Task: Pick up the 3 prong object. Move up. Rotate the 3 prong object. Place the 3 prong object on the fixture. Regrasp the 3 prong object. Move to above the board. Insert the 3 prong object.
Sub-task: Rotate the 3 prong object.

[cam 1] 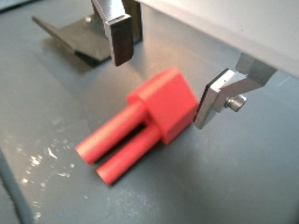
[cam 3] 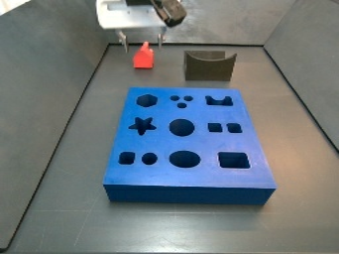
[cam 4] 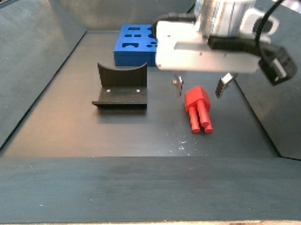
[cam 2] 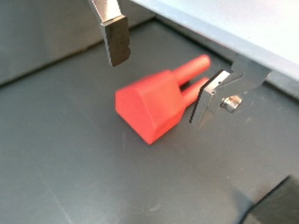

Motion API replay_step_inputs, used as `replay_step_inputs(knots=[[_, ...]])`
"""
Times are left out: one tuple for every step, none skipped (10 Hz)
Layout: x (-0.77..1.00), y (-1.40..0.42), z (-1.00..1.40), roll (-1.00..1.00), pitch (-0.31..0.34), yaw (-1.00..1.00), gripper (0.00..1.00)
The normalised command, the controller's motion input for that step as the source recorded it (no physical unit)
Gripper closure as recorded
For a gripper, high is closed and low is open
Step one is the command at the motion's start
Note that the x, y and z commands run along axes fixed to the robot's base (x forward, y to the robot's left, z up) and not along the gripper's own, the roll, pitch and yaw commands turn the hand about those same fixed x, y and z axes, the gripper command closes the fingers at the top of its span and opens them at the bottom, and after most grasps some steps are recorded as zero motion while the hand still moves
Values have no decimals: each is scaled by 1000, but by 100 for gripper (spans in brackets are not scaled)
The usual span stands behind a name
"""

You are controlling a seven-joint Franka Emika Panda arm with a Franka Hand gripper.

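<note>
Here, the gripper (cam 1: 166,80) points straight down over the dark floor, its wrist block directly above it in a side view (cam 4: 200,85). Its two silver fingers (cam 2: 114,39) are spread wide apart and hold nothing. Just beneath and between them lies the 3 prong object (cam 1: 138,124), a red-orange piece resting flat on the floor (cam 1: 222,184) (a blocky head with long prongs stretching away from it). The finger pads flank the head without touching it. The fixture (cam 4: 120,85), a dark bracket, stands near the gripper to one side. The blue board (cam 3: 184,143), full of shaped cutouts, lies well apart from the gripper, beyond the fixture.
</note>
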Motion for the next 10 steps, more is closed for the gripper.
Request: replay_step_inputs(knots=[[-22, 0, 1000, -8, 69, -9, 0], [-27, 0, 1000, -6, 66, -10, 0], [-31, 0, 873, -4, 61, -11, 0], [-31, 1, 731, -2, 61, -12, 0], [0, 0, 0, 0, 0, 1000, 0], [-2, -7, -150, 0, 1, 1000, 0], [24, -5, -261, 1, 0, 1000, 0], [44, -1, -221, 1, -1, 1000, 0], [45, -1, -116, 1, -2, 1000, 0], [38, -3, -72, 1, -2, 1000, 0]])
